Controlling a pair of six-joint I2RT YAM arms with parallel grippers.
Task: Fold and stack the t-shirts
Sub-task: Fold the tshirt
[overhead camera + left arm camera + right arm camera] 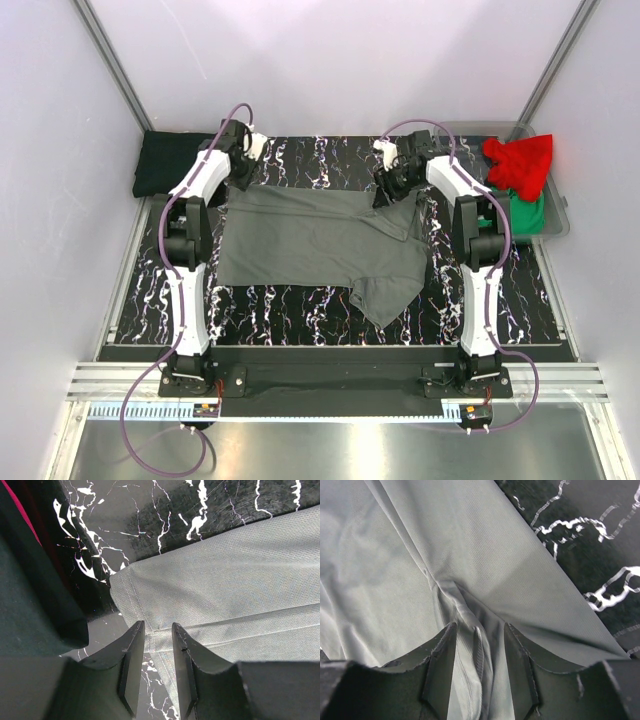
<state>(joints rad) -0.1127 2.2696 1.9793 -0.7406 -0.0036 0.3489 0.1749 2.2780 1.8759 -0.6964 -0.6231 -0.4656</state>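
Bench (290,305): flat black slab with white marble veining, glossy.

Dark grey t-shirt (310,235): the largest cloth, a fine-ribbed matte knit. It lies spread flat across the middle of the bench, roughly rectangular, with one sleeve trailing off its near right corner. A double-stitched hem shows at its far left corner.

Bin (558,210): clear grey plastic with rounded corners, beyond the grey shirt's far right corner.

Black t-shirt (170,160): a soft squarish slab, off the grey shirt's far left corner.

Red t-shirt (520,162): a crumpled heap draped on the bin rim, right of the grey shirt. Green t-shirt (528,213): bunched just under it.

Left claw (158,630): over the grey shirt's far left corner. Its wedge-shaped dark fingers stand a narrow gap apart, the hem is visible between the tips, and nothing is pinched.

Right claw (480,627): over the grey shirt's far right edge. Its fingers are spread wider, a raised pleat of cloth stands loose between them, and nothing is gripped.
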